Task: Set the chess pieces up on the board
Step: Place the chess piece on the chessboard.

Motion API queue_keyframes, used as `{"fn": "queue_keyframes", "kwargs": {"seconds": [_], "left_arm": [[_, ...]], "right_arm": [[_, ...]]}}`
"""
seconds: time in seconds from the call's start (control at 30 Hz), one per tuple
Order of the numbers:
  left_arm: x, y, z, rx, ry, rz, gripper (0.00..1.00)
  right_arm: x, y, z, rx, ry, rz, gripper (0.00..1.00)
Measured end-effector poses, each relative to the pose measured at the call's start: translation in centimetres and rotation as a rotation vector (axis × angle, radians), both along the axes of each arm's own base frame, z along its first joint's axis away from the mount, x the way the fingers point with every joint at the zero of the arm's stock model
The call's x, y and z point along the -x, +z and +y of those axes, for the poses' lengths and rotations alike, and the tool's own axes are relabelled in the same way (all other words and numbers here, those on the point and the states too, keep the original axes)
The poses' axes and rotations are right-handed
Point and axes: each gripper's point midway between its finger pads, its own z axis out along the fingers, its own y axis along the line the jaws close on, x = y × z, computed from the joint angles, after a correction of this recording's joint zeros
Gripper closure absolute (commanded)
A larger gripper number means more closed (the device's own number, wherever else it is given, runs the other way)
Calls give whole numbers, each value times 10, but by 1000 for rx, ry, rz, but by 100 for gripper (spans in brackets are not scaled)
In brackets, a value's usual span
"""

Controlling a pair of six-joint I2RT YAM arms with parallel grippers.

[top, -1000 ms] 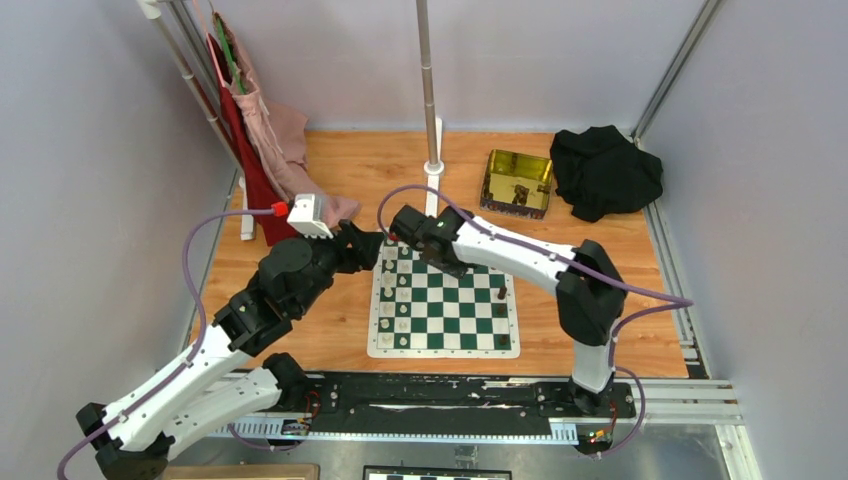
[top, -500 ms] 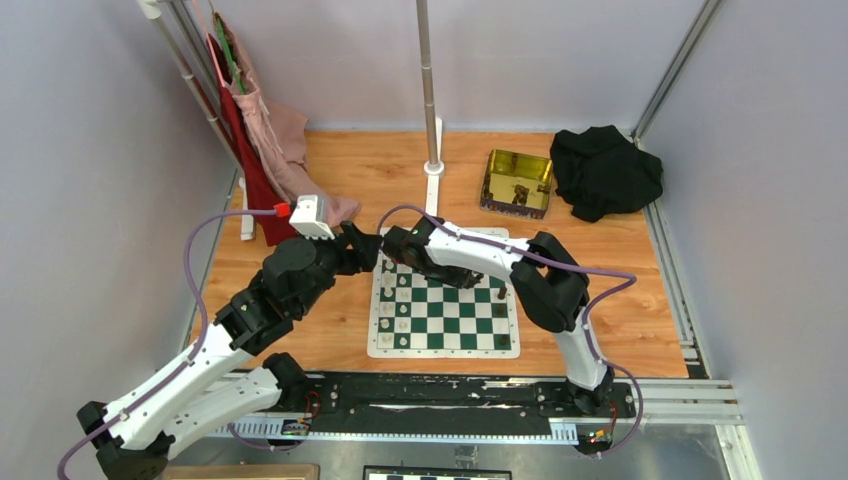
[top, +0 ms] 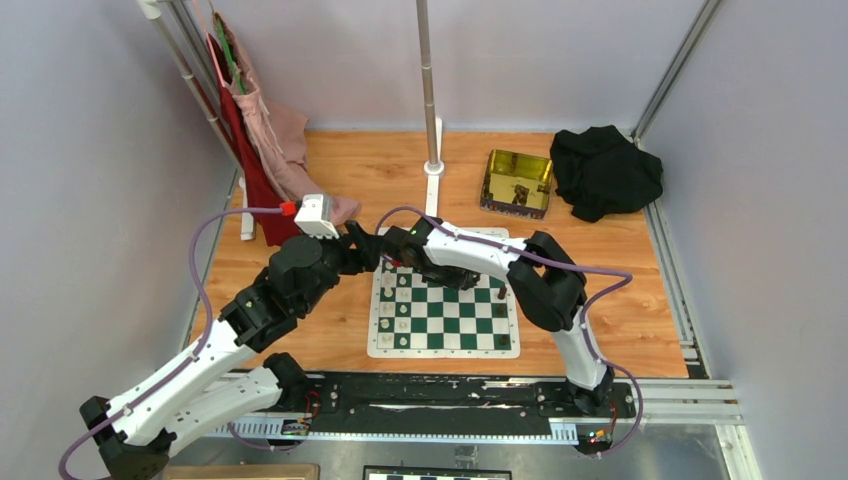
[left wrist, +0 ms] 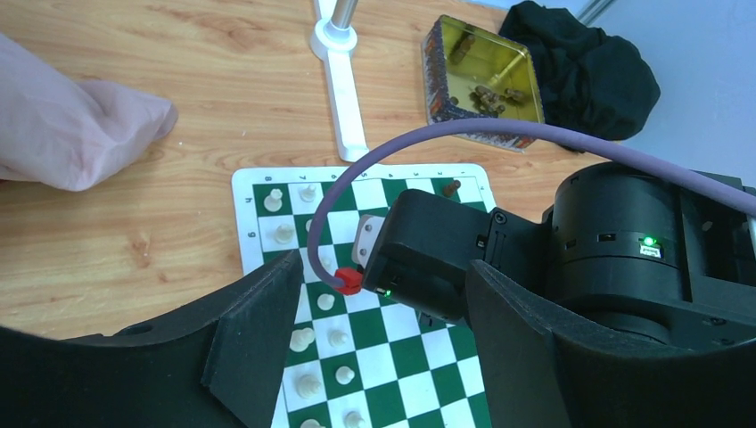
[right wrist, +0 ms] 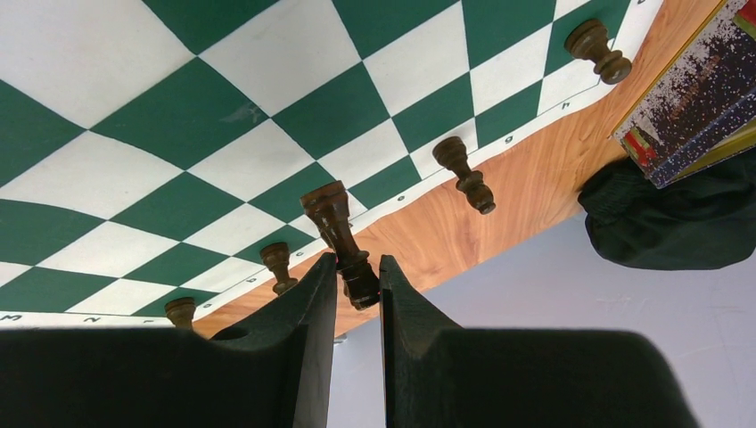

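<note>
The green and white board [top: 478, 342] lies mid-table. My right gripper [right wrist: 357, 260] is shut on the top of a dark brown chess piece [right wrist: 332, 218], held just over the board's squares. In the top view it hangs low over the board's far middle part. Several dark pieces stand along the board's right edge [right wrist: 467, 174], [right wrist: 599, 51], [top: 501, 295]. My left gripper [left wrist: 382, 272] is open and empty, with its fingers [left wrist: 258, 330] just left of the right arm's wrist, at the board's far left corner [top: 378, 248].
Cream-white pieces [left wrist: 308, 337] fill the board's left columns. A gold tin [top: 518, 183] holding more dark pieces sits at the back right, beside a black cloth [top: 605, 170]. A metal pole [top: 430, 100] stands behind the board. Pink and red cloths [top: 265, 130] hang at the left.
The right arm has folded its elbow in and lowered its gripper over the board's far middle part. The left gripper has edged right, closer to the right wrist.
</note>
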Motion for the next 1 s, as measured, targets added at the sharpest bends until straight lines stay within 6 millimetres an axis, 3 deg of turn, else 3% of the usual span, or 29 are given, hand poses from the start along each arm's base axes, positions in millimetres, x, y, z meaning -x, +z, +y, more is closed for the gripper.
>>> {"fn": "queue_keyframes", "kwargs": {"seconds": [0.2,0.63,1.0], "left_arm": [[0,-1,0,-2,0,3,27],[0,-1,-1,-1,-3,3,28],[0,-1,-1,-1,-4,3,28]], "right_arm": [[1,-5,3,-12,-1,12,89],[2,-19,3,10,2,50,72],[1,-19,8,-9,2,57,61]]}}
